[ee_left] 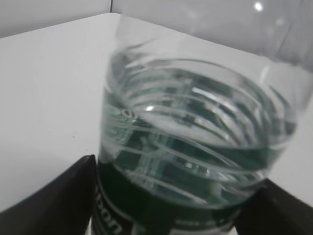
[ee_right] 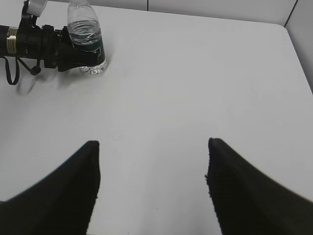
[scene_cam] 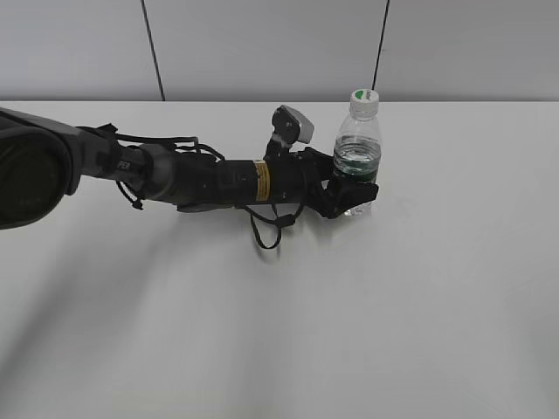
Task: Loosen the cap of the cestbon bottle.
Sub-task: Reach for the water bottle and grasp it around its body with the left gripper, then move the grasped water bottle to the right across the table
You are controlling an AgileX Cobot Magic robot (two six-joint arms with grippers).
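The cestbon bottle [scene_cam: 357, 157] stands upright on the white table, clear with a dark green label band. Its white cap [scene_cam: 364, 97] with a green patch is on the neck. My left gripper [scene_cam: 353, 194] is open around the bottle's lower body at the label. In the left wrist view the bottle [ee_left: 195, 142] fills the frame between the two black fingers [ee_left: 173, 196]; the cap is out of that view. My right gripper [ee_right: 152, 147] is open and empty over bare table, far from the bottle [ee_right: 87, 41], and is not in the exterior view.
The left arm [scene_cam: 201, 179] lies across the table from the left edge, with loose cables. The white table [scene_cam: 288, 332] ends at a grey wall behind. The table's right edge [ee_right: 298, 58] shows in the right wrist view.
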